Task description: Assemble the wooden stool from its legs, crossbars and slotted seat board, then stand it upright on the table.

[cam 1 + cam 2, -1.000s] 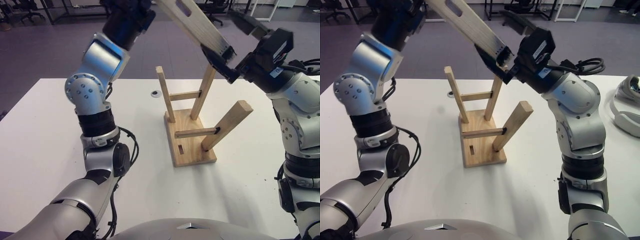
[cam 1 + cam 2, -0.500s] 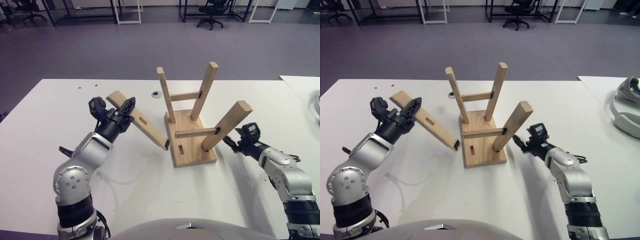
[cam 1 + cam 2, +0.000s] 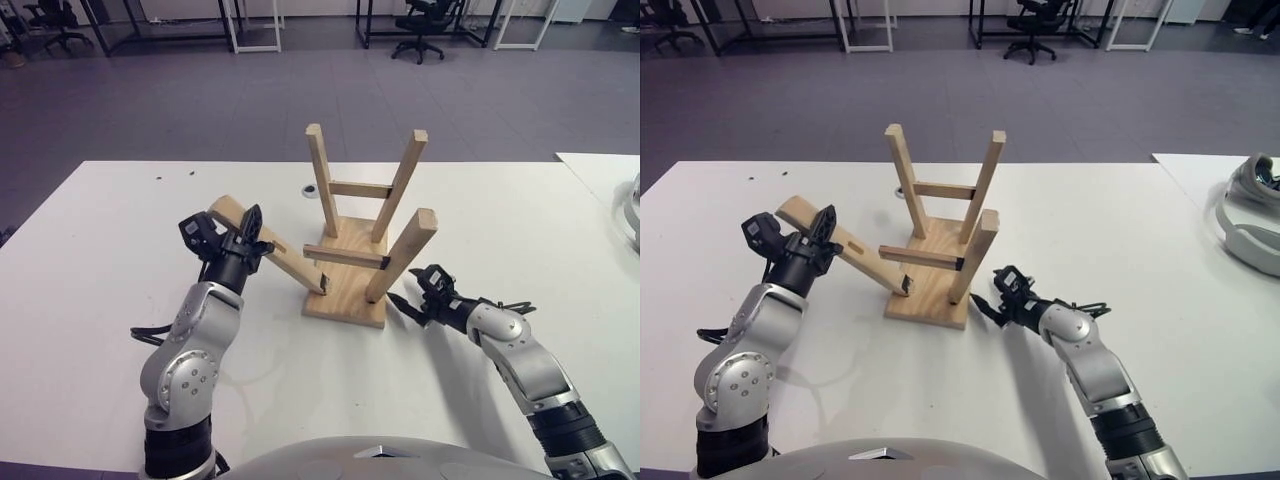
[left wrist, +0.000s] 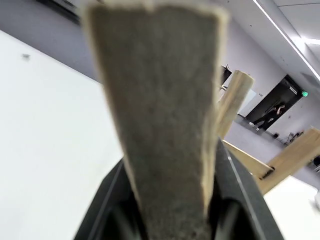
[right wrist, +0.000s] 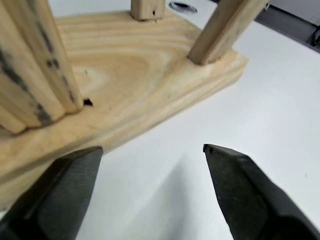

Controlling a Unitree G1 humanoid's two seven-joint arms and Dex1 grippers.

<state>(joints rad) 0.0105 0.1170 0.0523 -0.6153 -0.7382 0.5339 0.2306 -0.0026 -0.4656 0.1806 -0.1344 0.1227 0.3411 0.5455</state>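
Note:
The stool stands upside down, its slotted seat board (image 3: 348, 304) flat on the white table (image 3: 100, 250). Three legs (image 3: 320, 180) rise from it, the back two joined by a crossbar, the front right one holding another whose left end is free. My left gripper (image 3: 255, 240) is shut on the fourth leg (image 3: 290, 265), which slants down with its lower end touching the board's left edge. The left wrist view looks along that leg (image 4: 160, 100). My right gripper (image 3: 408, 298) is open, low on the table just right of the board. Its fingers (image 5: 65, 185) point at the board's edge (image 5: 150, 65) without touching it.
A small round grommet (image 3: 310, 188) sits in the table behind the stool. A white headset (image 3: 1250, 215) lies on a second table at the far right. Bare tabletop spreads in front of both arms. Office chairs and racks stand on the floor beyond.
The stool has turned and slid toward the left. The left gripper has brought the leg's lower end onto the board. The right gripper moved in close to the board's right edge.

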